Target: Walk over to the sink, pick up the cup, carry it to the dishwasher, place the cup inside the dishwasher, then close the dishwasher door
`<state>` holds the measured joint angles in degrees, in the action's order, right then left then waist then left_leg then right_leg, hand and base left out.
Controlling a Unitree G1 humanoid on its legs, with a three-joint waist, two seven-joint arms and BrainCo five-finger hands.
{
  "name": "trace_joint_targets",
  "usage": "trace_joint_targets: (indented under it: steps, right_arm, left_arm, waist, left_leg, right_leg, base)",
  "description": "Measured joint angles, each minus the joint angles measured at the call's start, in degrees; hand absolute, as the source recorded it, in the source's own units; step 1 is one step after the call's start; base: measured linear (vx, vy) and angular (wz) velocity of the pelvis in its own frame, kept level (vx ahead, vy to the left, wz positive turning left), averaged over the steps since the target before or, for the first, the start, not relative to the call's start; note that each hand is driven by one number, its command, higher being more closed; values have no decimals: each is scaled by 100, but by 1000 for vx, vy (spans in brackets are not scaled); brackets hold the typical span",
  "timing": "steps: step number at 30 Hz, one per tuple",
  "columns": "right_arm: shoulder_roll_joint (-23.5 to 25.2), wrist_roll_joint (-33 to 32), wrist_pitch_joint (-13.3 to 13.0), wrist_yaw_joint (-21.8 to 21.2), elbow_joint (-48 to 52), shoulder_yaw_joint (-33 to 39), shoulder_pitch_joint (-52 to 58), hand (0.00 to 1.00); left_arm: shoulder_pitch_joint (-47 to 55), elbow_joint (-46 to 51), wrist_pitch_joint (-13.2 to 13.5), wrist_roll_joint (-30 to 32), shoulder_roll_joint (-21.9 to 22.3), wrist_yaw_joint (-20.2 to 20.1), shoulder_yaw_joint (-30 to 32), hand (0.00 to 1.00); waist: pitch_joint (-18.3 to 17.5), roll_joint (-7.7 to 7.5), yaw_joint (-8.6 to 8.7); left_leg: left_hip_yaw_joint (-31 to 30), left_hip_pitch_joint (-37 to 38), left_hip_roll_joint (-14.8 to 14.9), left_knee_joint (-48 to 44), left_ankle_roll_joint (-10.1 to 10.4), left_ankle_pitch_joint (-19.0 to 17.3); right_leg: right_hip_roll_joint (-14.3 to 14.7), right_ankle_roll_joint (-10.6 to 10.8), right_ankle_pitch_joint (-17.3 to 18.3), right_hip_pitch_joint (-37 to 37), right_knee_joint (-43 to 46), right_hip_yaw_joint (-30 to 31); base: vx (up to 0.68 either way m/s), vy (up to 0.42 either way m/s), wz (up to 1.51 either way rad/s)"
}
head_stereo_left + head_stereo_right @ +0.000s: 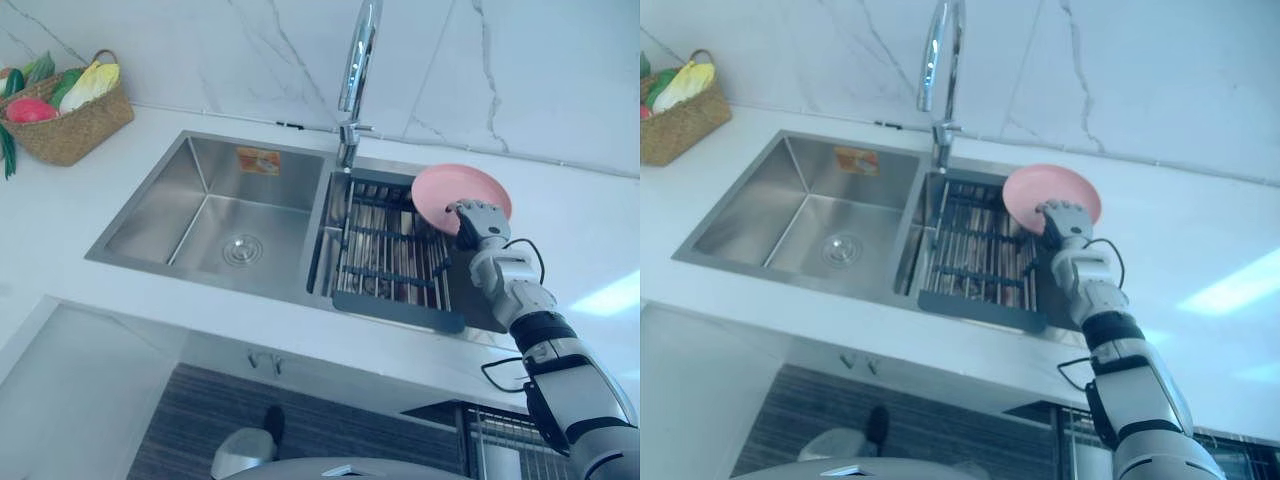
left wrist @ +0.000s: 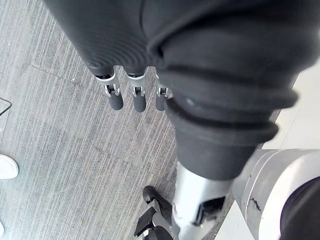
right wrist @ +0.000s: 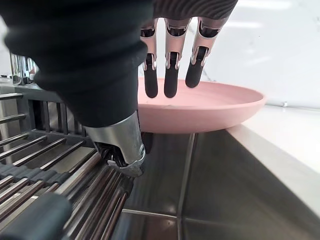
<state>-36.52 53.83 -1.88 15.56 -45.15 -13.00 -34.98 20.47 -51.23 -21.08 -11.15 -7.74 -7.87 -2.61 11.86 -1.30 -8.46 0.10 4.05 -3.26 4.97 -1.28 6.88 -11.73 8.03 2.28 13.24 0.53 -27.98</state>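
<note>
A pink shallow dish (image 1: 455, 190) lies tilted at the far right corner of the sink, above the dark drying rack (image 1: 390, 250). My right hand (image 1: 478, 220) reaches up to its near rim. In the right wrist view its fingers (image 3: 167, 75) stretch nearly straight over the dish (image 3: 220, 107), and its thumb (image 3: 122, 150) hangs below the rim, apart from it. My left hand (image 2: 132, 87) hangs over the grey floor with straight fingers and holds nothing.
The steel sink has an empty left basin (image 1: 225, 220) and a tall tap (image 1: 357, 70) at the middle back. A woven basket of vegetables (image 1: 70, 110) stands on the white counter (image 1: 590, 250) at far left. A wire rack (image 1: 505, 430) shows below the counter's edge. A white shoe (image 2: 7, 166) is on the floor.
</note>
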Motion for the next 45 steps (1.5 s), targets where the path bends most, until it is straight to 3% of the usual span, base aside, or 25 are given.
trace_joint_targets:
  steps: [3, 13, 21, 35, 38, 45]
  right_arm:
    - [0, -4, 101, 128, -90, 7, -44, 100]
    - [0, 0, 74, 284, -158, 2, -46, 100]
    - [-10, -76, 24, 709, -160, 9, -89, 100]
    - [-378, -442, -291, 1011, 0, 23, -393, 100]
    - [-452, -450, -282, 1016, 329, 37, -383, 100]
    - [-499, -525, -122, 984, 1470, 685, -33, 100]
  left_arm:
    - [1, -1, 52, 0, -1, -1, 0, 0]
    - [0, -1, 119, 25, 1, -8, -3, 0]
    - [3, 5, 222, 82, 1, -47, -8, 0]
    - [1, 71, 276, 133, 3, -53, -26, 0]
    - [16, 61, 270, 166, 3, -53, -34, 0]
    - [15, 73, 244, 307, 0, -67, -35, 0]
  waist:
    - [16, 14, -25]
    - [90, 32, -35]
    - [89, 32, 7]
    - [86, 39, 105]
    - [85, 41, 222]
    - [82, 33, 271]
  left_leg:
    - [-15, -4, -6, 0, 6, 0]
    - [-16, 4, -9, 0, 7, 21]
    - [-1, 16, -3, 0, 8, 22]
    - [310, 102, 79, -1, 80, -61]
    - [372, 113, 89, -1, 80, -72]
    - [775, 262, 189, -2, 103, -172]
  right_leg:
    - [-1, -1, 7, 35, -8, -59]
    - [0, -3, 22, 62, -7, -92]
    - [2, -5, 22, 59, -6, -77]
    - [29, -20, 9, -39, -7, 252]
    - [34, -1, -8, -58, -16, 317]
    - [83, -15, -88, -137, -30, 721]
  base:
    - [4, -11, 10]
    - [1, -2, 2]
    - [0, 0, 0]
    - [5, -8, -12]
    - [22, -15, -11]
    - [18, -3, -31]
